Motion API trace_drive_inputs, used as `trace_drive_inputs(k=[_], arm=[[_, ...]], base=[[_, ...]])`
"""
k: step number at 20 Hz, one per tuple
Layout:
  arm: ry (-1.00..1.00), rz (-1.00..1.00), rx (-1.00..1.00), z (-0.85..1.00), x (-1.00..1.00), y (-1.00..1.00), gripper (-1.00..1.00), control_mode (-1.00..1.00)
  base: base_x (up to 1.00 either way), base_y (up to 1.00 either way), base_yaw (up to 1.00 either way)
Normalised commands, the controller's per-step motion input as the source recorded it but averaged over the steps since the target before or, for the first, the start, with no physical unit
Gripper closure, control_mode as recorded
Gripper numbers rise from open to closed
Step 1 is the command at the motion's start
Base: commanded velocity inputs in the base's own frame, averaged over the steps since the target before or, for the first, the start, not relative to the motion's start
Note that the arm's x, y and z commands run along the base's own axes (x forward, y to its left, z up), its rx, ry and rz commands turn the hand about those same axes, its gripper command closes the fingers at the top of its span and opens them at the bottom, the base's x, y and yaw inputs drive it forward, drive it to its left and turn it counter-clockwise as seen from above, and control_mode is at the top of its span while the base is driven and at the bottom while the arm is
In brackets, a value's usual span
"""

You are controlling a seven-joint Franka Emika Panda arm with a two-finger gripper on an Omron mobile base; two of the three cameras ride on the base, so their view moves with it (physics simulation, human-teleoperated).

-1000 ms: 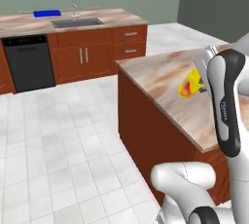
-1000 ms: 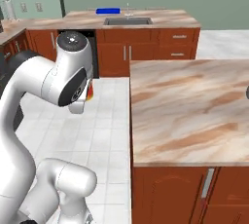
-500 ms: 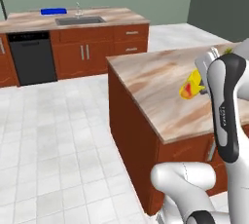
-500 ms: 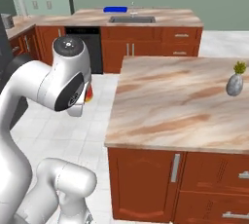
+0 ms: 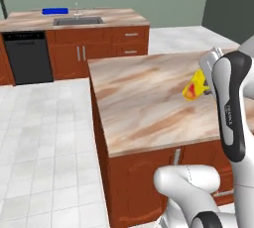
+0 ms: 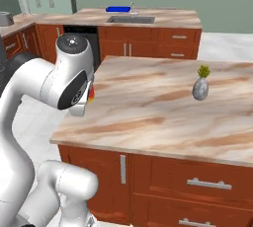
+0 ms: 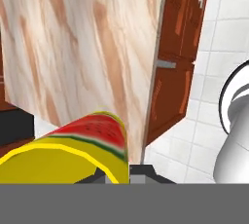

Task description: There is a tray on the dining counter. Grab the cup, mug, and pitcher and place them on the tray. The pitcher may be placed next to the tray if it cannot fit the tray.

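My gripper (image 5: 202,86) is shut on the yellow cup (image 5: 195,87), which it holds tilted above the near island's right side. Close up in the hand view, the cup (image 7: 68,152) shows a red watermelon mark on its side. A sliver of the cup (image 6: 90,93) peeks out behind my arm. The blue tray (image 5: 54,11) lies far off on the dining counter (image 5: 114,16), left of the sink; the right base view has the tray (image 6: 117,9) at the back too. The mug and pitcher are out of view.
A marbled island (image 5: 144,98) stands directly in front of me, with a small grey vase holding a plant (image 6: 200,87) on it. White tiled floor (image 5: 44,138) separates it from the dining counter, which has a sink (image 5: 78,21) and a black dishwasher (image 5: 27,56).
Both base views have shifted, so the base has moved: the island has slid across the picture and the vase has come into view. The cup stays in my shut gripper.
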Motion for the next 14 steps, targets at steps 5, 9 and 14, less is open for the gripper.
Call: trace_drive_inputs(k=[5,9,14], arm=[[0.0,0.0,0.0,0.0,0.0,0.0,1.0,1.0],[0.0,0.0,0.0,0.0,0.0,0.0,1.0,1.0],[0.0,0.0,0.0,0.0,0.0,0.0,1.0,1.0]], base=[[-0.05,-1.0,0.0],[-0.03,-1.0,-0.04],[0.0,-1.0,-0.08]])
